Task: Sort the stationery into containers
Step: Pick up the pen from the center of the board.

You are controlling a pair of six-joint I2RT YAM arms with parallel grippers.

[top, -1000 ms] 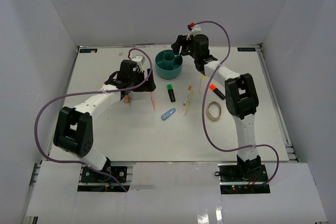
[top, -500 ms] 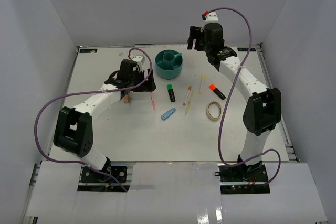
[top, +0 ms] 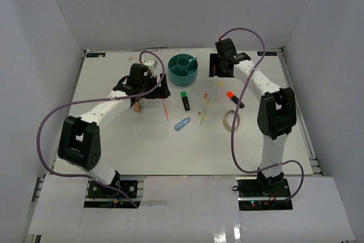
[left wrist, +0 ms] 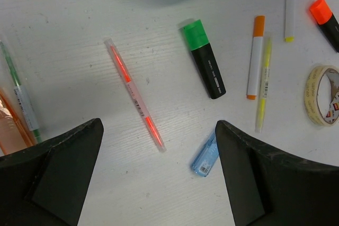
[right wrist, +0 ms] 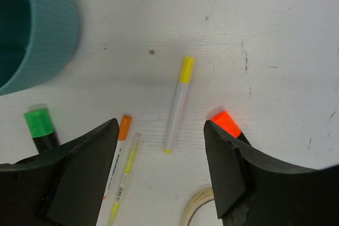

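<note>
The teal organizer stands at the back centre with a thin pen leaning in it. My left gripper is open and empty, low over a red pen, with a light-blue clip by its right finger. My right gripper is open and empty, right of the organizer, above a yellow-capped pen. A green-capped highlighter, an orange-capped highlighter, an orange pen, a yellow pen and the tape ring lie on the table.
A green pen and an orange-wrapped item lie left of the left gripper. White walls close in the table on three sides. The right arm's purple cable loops above the back right.
My right gripper left the organizer, rose toward the back, then came down right of it over the yellow-capped pen. A thin pen now rests in the organizer. The left arm has not moved.
</note>
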